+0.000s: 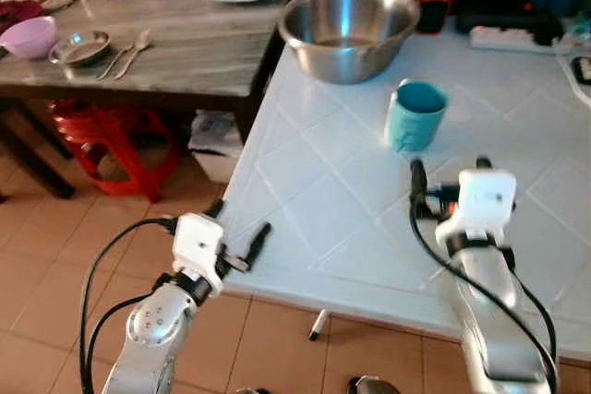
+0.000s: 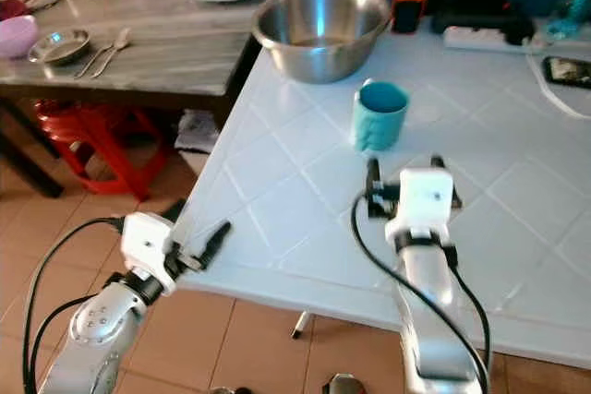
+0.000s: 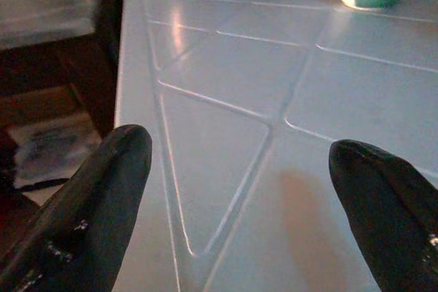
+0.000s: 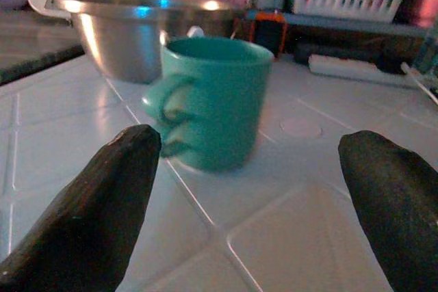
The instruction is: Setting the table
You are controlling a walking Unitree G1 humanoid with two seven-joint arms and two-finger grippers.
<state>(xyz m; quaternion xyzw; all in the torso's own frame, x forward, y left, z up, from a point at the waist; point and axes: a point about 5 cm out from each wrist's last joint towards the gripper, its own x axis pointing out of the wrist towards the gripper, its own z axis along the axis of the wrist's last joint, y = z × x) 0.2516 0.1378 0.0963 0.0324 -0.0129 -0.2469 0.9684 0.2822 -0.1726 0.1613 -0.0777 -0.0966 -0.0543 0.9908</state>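
Approach to the mug [image 4: 217, 100]: my right pincer [image 4: 250, 203], fingers spread, faces it just ahead. Left pincer [image 3: 239, 217], also spread, hovers empty. Next, I judge: advance, then close around the mug

Teal mug [image 1: 416, 115], white tiled counter [image 1: 314, 200]

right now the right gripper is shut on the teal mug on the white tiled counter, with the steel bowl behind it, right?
Not quite. The right gripper is open and short of the teal mug, touching nothing; the right wrist view shows its fingers spread wide with the mug standing free between and beyond them. The rest holds: the mug is on the white tiled counter with the steel bowl behind it.
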